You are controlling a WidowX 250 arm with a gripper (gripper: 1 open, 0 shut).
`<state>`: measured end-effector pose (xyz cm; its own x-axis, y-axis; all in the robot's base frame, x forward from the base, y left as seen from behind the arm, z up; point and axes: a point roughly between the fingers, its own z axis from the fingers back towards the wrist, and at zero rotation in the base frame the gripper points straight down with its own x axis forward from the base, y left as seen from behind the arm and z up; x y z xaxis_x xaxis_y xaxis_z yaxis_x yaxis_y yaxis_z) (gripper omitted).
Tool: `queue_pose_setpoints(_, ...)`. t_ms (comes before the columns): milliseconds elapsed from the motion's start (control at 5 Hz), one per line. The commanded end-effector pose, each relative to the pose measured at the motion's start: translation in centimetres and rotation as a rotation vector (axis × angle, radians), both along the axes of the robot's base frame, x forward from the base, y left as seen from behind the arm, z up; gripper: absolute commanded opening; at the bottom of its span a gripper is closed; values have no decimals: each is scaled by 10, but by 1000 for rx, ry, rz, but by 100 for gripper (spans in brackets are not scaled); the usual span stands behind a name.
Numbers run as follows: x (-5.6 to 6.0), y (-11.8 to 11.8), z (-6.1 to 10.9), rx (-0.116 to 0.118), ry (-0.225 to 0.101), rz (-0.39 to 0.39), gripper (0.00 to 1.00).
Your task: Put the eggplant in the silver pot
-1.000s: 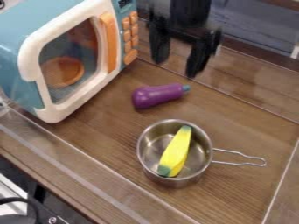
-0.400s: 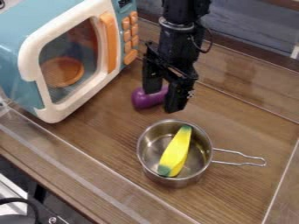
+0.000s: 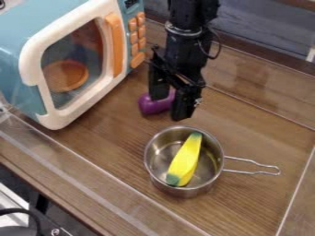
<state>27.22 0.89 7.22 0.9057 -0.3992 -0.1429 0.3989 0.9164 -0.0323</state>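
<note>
My end effector [image 3: 171, 100] is wide open, fingers pointing down over the eggplant [image 3: 157, 103], one on each side of it as far as I can see. Can't tell if either finger touches it; my black fingers hide part of the purple skin. Eggplant lies on the wood table [image 3: 117, 152], between the toy microwave [image 3: 55, 100] and the silver pot [image 3: 157, 163], nearer the back than the pot, i.e. outside it.

Pot sits upright on the table w/ its wire loop handle [image 3: 252, 167] sticking out to the right of the view. Yellow banana-shaped toy [image 3: 185, 160] w/ green ends is in the pot, leaning at a slant, one end up near the rim. Microwave is blue & white w/ orange buttons [image 3: 135, 39] on its front; orange bowl [image 3: 66, 75] shows thru its door.
</note>
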Motion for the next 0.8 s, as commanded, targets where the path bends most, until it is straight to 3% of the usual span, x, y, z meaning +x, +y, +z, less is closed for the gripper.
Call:
queue_pose_setpoints(0, 3, 4, 9, 7, -51, 1, 100)
queue_pose_setpoints(600, 4, 7, 4, 17, -72, -10, 100)
